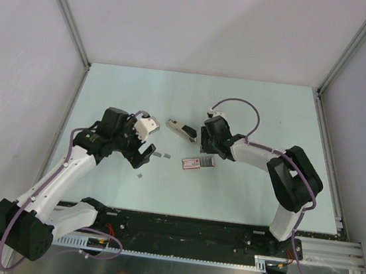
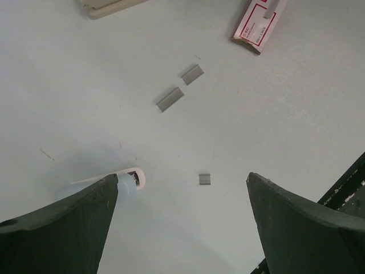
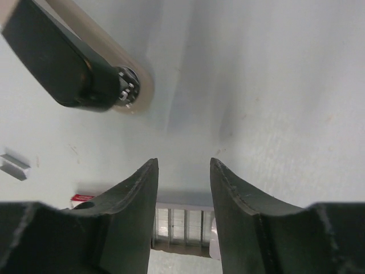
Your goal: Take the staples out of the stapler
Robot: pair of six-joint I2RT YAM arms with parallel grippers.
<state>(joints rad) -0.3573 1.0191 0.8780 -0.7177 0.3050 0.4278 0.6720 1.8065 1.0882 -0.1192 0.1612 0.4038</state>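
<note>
A black and beige stapler [image 1: 181, 129] lies closed on the table; it also shows in the right wrist view [image 3: 74, 63] and at the top edge of the left wrist view [image 2: 111, 5]. A small pink-red and white box [image 1: 191, 163] holds grey striped staple rows [image 3: 182, 225]; it also shows in the left wrist view [image 2: 259, 23]. My right gripper [image 1: 207, 157] hangs just above the box's right end, jaws a little apart and empty [image 3: 182, 165]. My left gripper [image 1: 139, 155] is wide open and empty [image 2: 182, 177]. Loose staple strips [image 2: 170, 99] lie ahead of it.
A small staple piece [image 2: 205, 179] lies between the left fingers on the table. A pale grey-blue bar with a pinkish end [image 2: 128, 180] pokes out behind the left finger. Two strips [image 1: 161, 154] lie between gripper and box. Grey walls enclose the table; a black rail [image 1: 185, 227] runs along the near edge.
</note>
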